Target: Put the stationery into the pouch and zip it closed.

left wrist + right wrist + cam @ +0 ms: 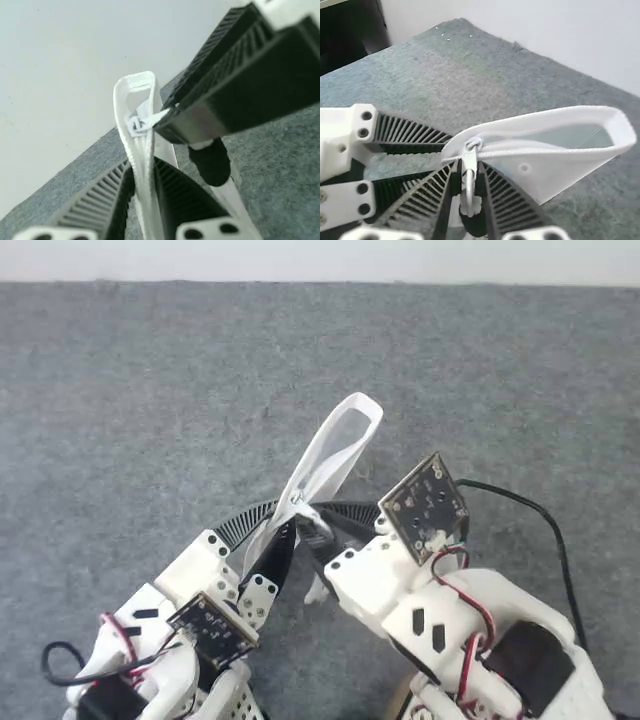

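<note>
Two grippers meet on one white mesh pouch (335, 445) in the high view, near the middle of the grey counter (150, 390). The left gripper (268, 532) lies to the lower left and the right gripper (312, 522) to the lower right. Both end at the near end of the pouch. Its far end points away from them, with the mouth gaping as a narrow loop.

Left wrist view: we note the left gripper (144, 172) clamped on the pouch (140, 155), the white zip-side edge pinched between its two ribbed fingers. Just beyond, the right gripper (162, 117) is closed on the zipper pull (134, 125).

Right wrist view: the right gripper (468, 172) is shut on the metal zipper pull (468, 186), which hangs from the slider (471, 146). The left gripper (445, 156) pinches the pouch end just beside that slider. The pouch (545, 150) stretches away from both. Past the slider the two zip edges stand apart, so the mouth is open along most of its length. We cannot tell whether the pouch's underside touches the counter (445, 75).
</note>
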Robot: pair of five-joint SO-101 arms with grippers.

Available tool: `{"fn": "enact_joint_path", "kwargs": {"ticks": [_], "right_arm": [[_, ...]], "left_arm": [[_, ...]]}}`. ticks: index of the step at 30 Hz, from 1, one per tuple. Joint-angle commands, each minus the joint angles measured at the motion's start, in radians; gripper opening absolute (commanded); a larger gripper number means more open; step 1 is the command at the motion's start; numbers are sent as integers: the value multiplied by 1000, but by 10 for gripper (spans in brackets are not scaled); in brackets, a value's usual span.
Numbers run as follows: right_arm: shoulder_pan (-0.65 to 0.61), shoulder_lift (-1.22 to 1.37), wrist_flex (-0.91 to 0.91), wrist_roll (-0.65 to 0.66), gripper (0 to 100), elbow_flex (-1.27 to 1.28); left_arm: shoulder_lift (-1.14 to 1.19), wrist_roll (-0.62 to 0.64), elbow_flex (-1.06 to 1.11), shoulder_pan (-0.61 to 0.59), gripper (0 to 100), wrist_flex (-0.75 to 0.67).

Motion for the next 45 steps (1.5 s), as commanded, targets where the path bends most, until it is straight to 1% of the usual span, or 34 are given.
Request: {"fn": "enact_joint_path", "kwargs": {"ticks": [1,5,11,14,20,24,30,33,36,39,45], "right_arm": [[84,-7,-36,31,6,-74],[145,-7,-68,29,6,-94],[156,4,-140,23,6,-94],[188,4,-163,23,6,-89],[265,4,-225,34,6,-11],[318,4,-277,81,6,34],[326,-7,-248,80,6,26],[271,-7,-159,75,9,-18],[196,-7,-28,71,85,-81],[134,-7,85,20,147,-160],[15,1,208,2,151,-229]], "left_arm": [[-14,12,44,-8,9,26],[-14,12,44,-8,9,28],[-14,12,45,-8,9,28],[-14,12,45,-9,9,28],[-14,12,45,-9,9,28],[-14,12,45,-9,9,28],[-14,12,45,-9,9,28],[-14,12,45,-11,9,28],[-14,12,47,-11,9,28],[-14,12,59,-11,9,21],[-14,12,59,-9,9,21]]}}
